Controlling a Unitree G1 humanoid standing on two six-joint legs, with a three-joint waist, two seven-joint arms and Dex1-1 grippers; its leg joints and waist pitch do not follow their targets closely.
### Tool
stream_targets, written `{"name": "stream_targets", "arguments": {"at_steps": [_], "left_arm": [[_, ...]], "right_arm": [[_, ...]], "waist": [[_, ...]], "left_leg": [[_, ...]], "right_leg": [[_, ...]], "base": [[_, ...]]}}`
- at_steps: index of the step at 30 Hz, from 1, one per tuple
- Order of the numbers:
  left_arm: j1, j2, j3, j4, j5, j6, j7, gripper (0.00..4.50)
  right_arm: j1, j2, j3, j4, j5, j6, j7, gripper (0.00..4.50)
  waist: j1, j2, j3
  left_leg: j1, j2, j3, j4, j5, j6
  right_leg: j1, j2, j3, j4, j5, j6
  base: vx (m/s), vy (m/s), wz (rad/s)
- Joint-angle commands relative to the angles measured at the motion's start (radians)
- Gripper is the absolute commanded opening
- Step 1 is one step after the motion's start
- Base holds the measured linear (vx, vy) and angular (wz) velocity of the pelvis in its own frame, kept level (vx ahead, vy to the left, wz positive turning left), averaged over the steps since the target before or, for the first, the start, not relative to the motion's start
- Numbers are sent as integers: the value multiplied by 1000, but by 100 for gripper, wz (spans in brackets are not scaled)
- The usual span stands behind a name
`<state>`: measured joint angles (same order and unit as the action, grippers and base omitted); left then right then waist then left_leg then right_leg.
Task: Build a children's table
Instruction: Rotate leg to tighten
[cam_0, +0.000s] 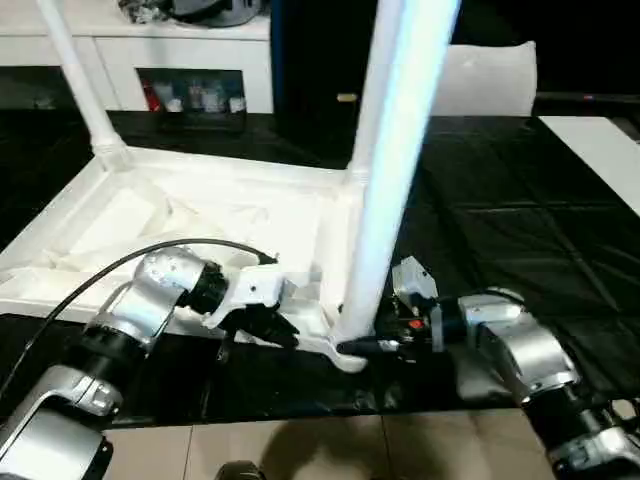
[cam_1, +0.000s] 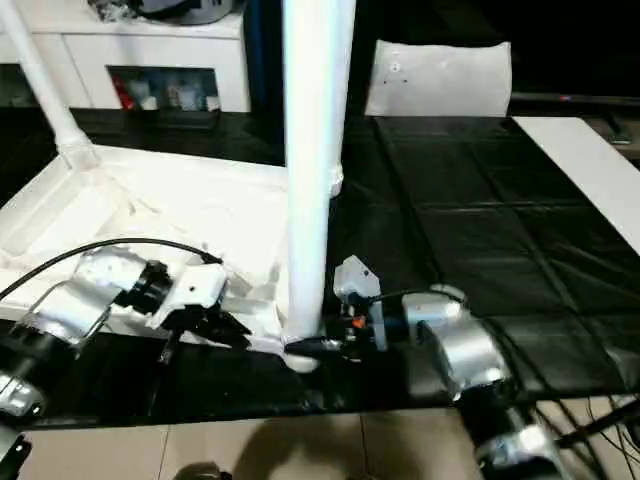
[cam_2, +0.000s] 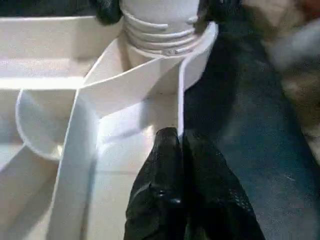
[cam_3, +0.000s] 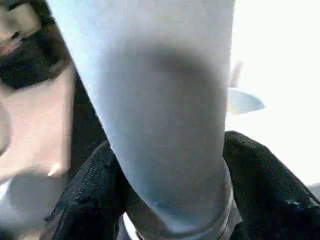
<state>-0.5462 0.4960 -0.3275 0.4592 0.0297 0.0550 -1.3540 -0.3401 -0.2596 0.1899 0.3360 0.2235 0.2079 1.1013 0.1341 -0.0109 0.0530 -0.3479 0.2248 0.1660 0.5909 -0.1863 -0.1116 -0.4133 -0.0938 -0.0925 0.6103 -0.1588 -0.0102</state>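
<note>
The children's table lies upside down on the black work table, its ribbed white underside facing up. One white leg stands in the far left corner socket. A second leg rises from the near right corner socket. My right gripper is at the foot of this leg, and its black fingers press on both sides of the leg. My left gripper is shut beside the same corner, its fingertips against the thin rim wall just inside the socket.
A white cabinet with glass doors stands behind the work table. A white sheet leans at the back right and a white board lies at the right edge. The work table's front edge runs just below my forearms, above beige floor tiles.
</note>
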Motion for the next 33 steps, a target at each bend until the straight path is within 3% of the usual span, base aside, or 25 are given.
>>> {"name": "stream_targets", "arguments": {"at_steps": [1, 3, 5, 8, 9, 10, 12, 13, 16, 19, 23, 28, 30, 33], "left_arm": [[-2, -69, 42, -68, -13, 101, 155, 0], [17, -103, 70, -113, -17, 180, 230, 0], [43, -146, 97, -169, -12, 272, 323, 0], [58, -196, 114, -199, 7, 329, 414, 0], [63, -241, 126, -216, 24, 364, 489, 0], [67, -297, 138, -234, 47, 406, 583, 0], [66, -324, 145, -242, 58, 425, 630, 0], [58, -362, 148, -242, 77, 443, 696, 0], [52, -399, 131, -256, 97, 475, 751, 0], [49, -393, 120, -257, 104, 475, 747, 0], [58, -364, 116, -272, 116, 481, 724, 0], [61, -297, 101, -256, 101, 441, 662, 0], [60, -252, 96, -232, 91, 399, 600, 0], [57, -203, 82, -208, 82, 337, 523, 0]], "right_arm": [[2, 64, 29, -17, -3, 28, -94, 260], [0, 108, 14, -5, -21, 53, -184, 260], [-8, 166, -8, 10, -29, 76, -292, 259], [-32, 212, -26, 43, -47, 85, -389, 259], [-58, 246, -44, 78, -62, 89, -468, 259], [-91, 287, -72, 124, -77, 96, -572, 259], [-106, 305, -89, 143, -76, 106, -614, 259], [-130, 325, -109, 172, -77, 114, -663, 259], [-159, 342, -126, 210, -113, 130, -753, 259], [-145, 339, -122, 192, -113, 97, -734, 327], [-121, 327, -135, 161, -117, 42, -723, 347], [-68, 263, -126, 77, -92, -1, -633, 391], [-34, 212, -129, 24, -68, -16, -555, 391], [-14, 157, -133, -10, -50, -31, -472, 428]], "waist": [[-9, 8, -57], [-28, 5, -54], [-42, 6, -57], [-60, 7, -58], [-66, 5, -60], [-78, 5, -58], [-75, 5, -61], [-78, -2, -62], [-75, 0, -67], [-67, -1, -72], [-65, 3, -75], [-67, 5, -68], [-67, 5, -68], [-67, 5, -67]], "left_leg": [[9, -2, 1, -80, -327, -16], [5, -1, -2, -81, -340, -22], [-3, -2, -6, -84, -340, -21], [-7, -3, -5, -85, -321, -7], [-3, -2, -3, -84, -322, -4], [-7, -1, -2, -84, -312, -9], [-2, -6, 0, -80, -297, 0], [-10, -6, 2, -80, -278, 9], [-10, -6, 5, -77, -230, 16], [-11, -7, 9, -74, -180, 34], [-16, -8, 9, -73, -125, 45], [-11, -7, 10, -76, -182, 47], [-11, -6, 10, -77, -197, 48], [-11, -4, 9, -79, -202, 49]], "right_leg": [[43, -49, 34, -103, -562, -93], [42, -49, 31, -109, -584, -81], [51, -49, 28, -107, -572, -77], [50, -45, 29, -108, -516, -92], [47, -44, 31, -106, -496, -103], [47, -43, 33, -102, -472, -123], [48, -43, 32, -106, -465, -121], [52, -41, 35, -101, -436, -119], [53, -37, 39, -90, -339, -140], [57, -38, 42, -83, -263, -152], [65, -37, 42, -73, -173, -171], [62, -36, 41, -85, -245, -162], [60, -36, 42, -87, -267, -152], [60, -36, 42, -86, -274, -154]], "base": [[0, 0, 0], [0, 0, 0], [0, 0, 0], [0, 0, 0], [0, 0, 0], [0, 0, 0], [0, 0, 0], [0, 0, 0], [0, 0, 0], [0, 0, 0], [0, 0, 0], [0, 0, 0], [0, 0, 0], [0, 0, 0]]}}
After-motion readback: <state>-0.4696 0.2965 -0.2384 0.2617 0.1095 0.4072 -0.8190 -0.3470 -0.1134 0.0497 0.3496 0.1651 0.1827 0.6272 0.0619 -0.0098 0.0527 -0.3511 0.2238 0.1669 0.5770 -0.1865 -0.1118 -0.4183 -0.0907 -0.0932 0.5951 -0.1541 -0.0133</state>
